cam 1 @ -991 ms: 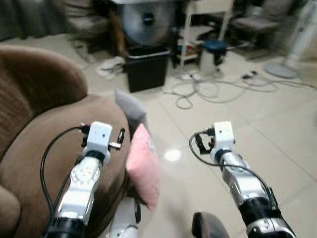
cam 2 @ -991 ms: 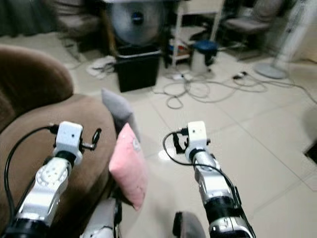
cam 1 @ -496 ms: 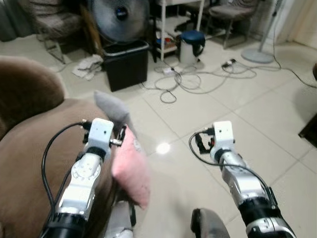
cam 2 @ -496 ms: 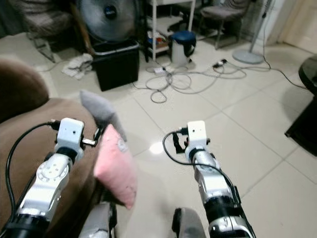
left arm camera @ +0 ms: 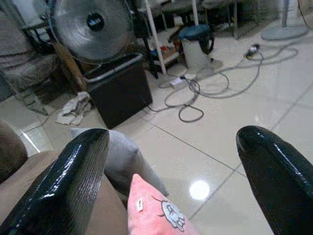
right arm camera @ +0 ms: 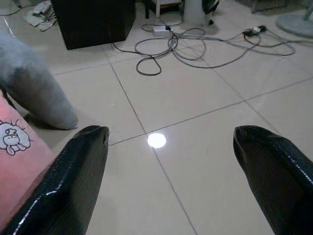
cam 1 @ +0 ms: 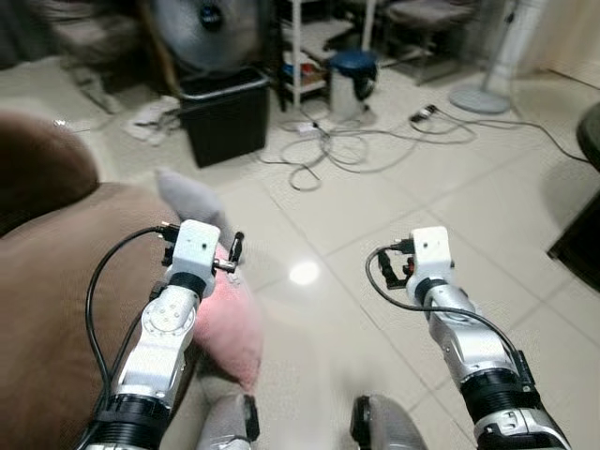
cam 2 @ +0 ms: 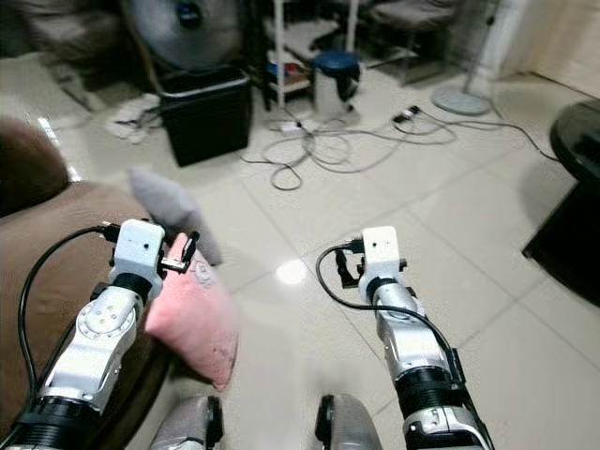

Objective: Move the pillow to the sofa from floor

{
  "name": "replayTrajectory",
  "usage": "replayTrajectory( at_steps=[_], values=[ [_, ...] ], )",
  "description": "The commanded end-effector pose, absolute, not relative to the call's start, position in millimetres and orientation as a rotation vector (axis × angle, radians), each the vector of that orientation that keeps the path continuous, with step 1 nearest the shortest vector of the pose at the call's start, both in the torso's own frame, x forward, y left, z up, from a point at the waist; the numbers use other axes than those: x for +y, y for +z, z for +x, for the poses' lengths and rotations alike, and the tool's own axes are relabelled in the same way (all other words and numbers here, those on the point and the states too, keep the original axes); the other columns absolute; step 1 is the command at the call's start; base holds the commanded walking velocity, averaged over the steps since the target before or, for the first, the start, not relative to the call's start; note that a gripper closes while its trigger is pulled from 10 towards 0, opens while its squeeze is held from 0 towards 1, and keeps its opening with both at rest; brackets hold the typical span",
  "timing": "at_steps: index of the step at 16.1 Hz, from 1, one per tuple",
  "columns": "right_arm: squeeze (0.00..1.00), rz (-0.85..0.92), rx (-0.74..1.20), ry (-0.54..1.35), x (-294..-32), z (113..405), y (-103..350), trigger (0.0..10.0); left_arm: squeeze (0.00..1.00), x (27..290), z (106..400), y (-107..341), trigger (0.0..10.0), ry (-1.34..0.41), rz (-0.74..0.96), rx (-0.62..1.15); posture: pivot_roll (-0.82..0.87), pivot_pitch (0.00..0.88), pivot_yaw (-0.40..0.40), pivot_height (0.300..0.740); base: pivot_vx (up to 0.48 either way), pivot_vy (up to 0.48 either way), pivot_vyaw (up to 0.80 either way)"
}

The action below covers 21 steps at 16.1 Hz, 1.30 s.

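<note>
A pink pillow (cam 1: pixel 232 325) with a small cartoon print stands on the tiled floor, leaning against the front of the brown sofa (cam 1: pixel 56 281). A grey pillow (cam 1: pixel 187 199) leans on the sofa just behind it. My left gripper (left arm camera: pixel 171 147) is open and hangs just above the pink pillow (left arm camera: pixel 156 210), holding nothing. My right gripper (right arm camera: pixel 171 142) is also open, over bare tiles to the right of both pillows, with the pink pillow (right arm camera: pixel 14 147) off to its side.
A black bin (cam 1: pixel 225 112), a floor fan (cam 1: pixel 202 23), a white bucket with a blue lid (cam 1: pixel 352 84) and tangled cables (cam 1: pixel 356 145) lie ahead. A fan base (cam 1: pixel 478 94) stands far right. A dark table edge (cam 1: pixel 586 216) is at the right.
The whole picture has shifted as the camera turned, so the sofa sits further left. Both arms keep their pose and both grippers stay open. The pillows still lean on the sofa.
</note>
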State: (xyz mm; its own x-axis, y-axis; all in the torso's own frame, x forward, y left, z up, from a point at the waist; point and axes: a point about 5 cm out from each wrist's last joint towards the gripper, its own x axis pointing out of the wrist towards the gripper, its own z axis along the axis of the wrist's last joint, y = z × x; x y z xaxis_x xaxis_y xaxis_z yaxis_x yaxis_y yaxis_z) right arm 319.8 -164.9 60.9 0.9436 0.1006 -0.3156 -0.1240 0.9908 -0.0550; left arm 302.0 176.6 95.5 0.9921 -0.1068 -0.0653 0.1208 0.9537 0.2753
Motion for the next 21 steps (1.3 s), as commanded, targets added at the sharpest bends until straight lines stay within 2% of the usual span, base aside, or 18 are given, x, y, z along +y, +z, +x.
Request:
replayTrajectory(
  at_steps=[1,7,11,14,17,19,21],
  values=[
    [0.00,-0.068,0.329,0.120,-163.4,319.7,59.0,10.0,0.00,183.1,304.1,96.6,10.0,-0.097,0.294,0.051,0.03,0.000,-0.023,0.627,0.000,0.000,0.00],
    [0.00,-0.118,0.422,0.141,-169.9,316.4,40.2,10.0,0.00,184.1,299.3,75.0,10.0,-0.061,0.277,0.121,0.05,0.000,-0.083,0.627,0.000,0.000,0.00],
    [0.00,-0.174,0.469,0.173,-178.3,307.9,27.0,10.0,0.00,188.5,287.4,45.4,10.0,-0.051,0.265,0.225,0.00,0.000,-0.076,0.627,0.124,0.000,0.00],
    [0.00,-0.176,0.479,0.195,-181.0,301.2,21.2,10.0,0.00,195.9,279.4,35.4,10.0,-0.034,0.275,0.266,0.04,0.000,-0.082,0.627,0.255,0.000,0.00],
    [0.00,-0.203,0.493,0.287,-168.0,290.1,10.0,10.0,0.00,207.2,253.4,23.5,10.0,-0.003,0.242,0.304,0.04,0.000,-0.077,0.627,0.259,0.000,0.37],
    [0.00,-0.225,0.475,0.324,-160.0,290.3,12.4,10.0,0.00,201.6,252.7,17.3,10.0,-0.031,0.211,0.322,0.02,0.000,-0.068,0.627,0.298,0.000,0.68],
    [0.00,-0.207,0.470,0.340,-156.5,289.0,11.7,10.0,0.00,192.6,258.0,17.1,10.0,-0.067,0.229,0.323,0.03,0.000,-0.063,0.627,0.300,0.000,0.00]
  ],
)
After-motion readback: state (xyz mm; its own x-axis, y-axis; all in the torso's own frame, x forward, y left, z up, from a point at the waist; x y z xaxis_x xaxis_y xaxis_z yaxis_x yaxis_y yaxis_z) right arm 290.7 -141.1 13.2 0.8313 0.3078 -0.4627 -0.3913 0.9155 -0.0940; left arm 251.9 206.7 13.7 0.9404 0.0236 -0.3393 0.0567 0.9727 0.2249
